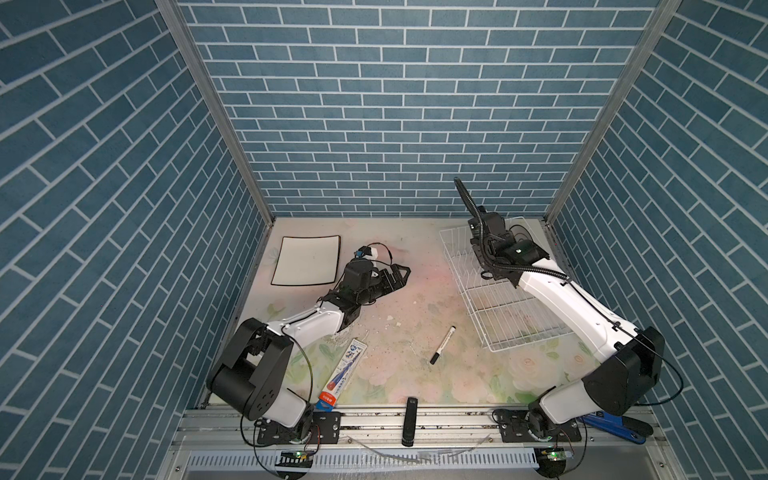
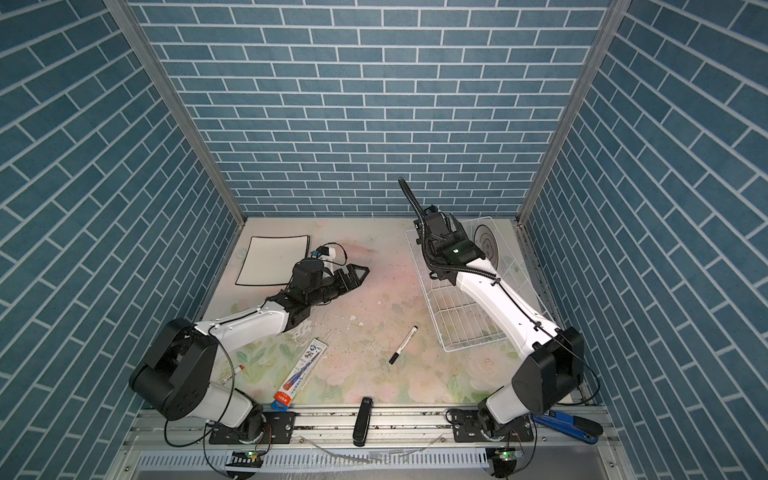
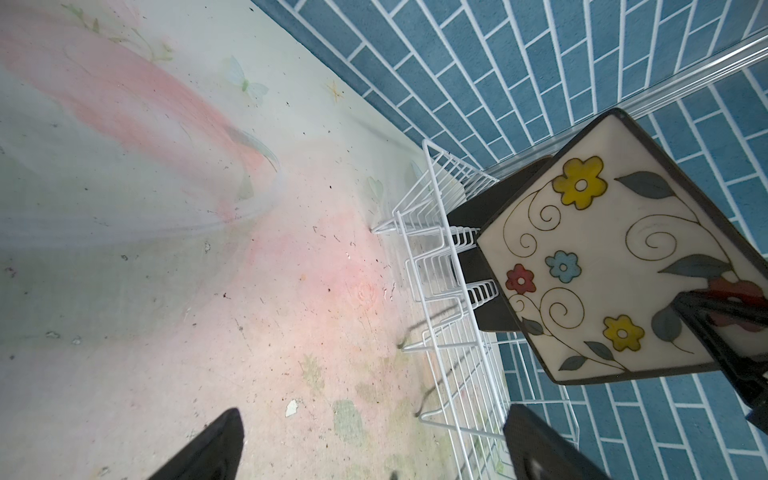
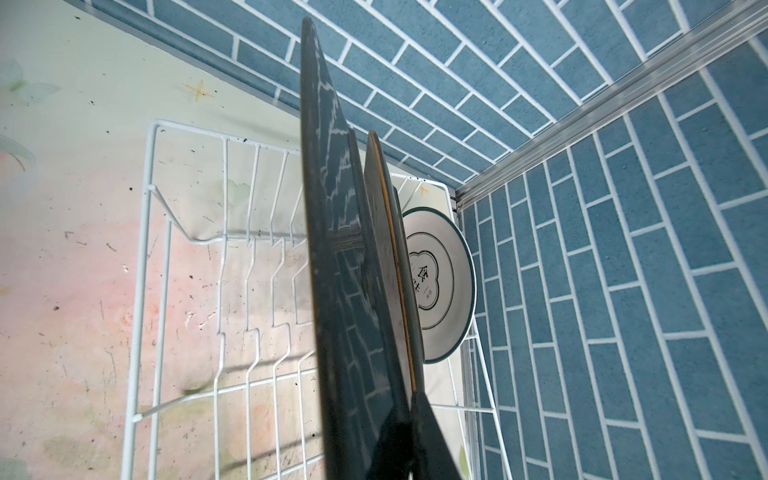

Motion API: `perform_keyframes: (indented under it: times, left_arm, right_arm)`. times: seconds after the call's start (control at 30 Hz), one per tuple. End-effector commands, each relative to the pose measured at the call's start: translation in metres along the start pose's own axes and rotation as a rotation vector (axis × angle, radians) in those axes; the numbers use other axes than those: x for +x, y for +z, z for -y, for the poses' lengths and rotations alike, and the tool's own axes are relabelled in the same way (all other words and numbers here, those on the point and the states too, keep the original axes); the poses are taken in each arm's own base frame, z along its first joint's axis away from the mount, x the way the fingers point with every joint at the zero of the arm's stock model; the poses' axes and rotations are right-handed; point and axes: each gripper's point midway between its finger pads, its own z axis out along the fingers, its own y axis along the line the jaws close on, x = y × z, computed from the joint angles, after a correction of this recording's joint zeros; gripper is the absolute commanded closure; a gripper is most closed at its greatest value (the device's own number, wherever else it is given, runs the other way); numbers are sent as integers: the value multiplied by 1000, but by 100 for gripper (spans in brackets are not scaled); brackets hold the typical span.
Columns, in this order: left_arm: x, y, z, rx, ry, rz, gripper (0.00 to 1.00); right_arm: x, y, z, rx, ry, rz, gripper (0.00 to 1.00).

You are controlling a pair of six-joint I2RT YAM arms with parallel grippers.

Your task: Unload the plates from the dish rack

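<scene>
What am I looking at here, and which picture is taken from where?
Two robot arms stand at the front edge of a table. Two pictures look down from overhead; two come from cameras on the arms' wrists. The right tool is shut on a flowered plate, seen from the left wrist, at the dish rack. A round plate and a black plate stand in the rack. The left tool is open and empty, beside a white plate lying flat on the table. A marker lies there.

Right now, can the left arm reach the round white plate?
Probably not: the round white plate stands at the far end of the dish rack, behind the right gripper and its flowered plate.
</scene>
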Motion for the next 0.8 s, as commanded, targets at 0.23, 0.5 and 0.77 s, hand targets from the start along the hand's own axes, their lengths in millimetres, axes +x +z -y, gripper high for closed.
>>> perform_keyframes:
  times: [0.23,0.5,0.77]
  left_arm:
    - [-1,0,8,30,19,7,0]
    - [1,0,13,94,29,24,0]
    - [1,-1,14,100,27,29,0]
  right_arm:
    - [-46,-42,39,89,149,191,100]
    - [-50,-49,38,73,157,211,100]
    - [-59,-64,36,48,176,252,100]
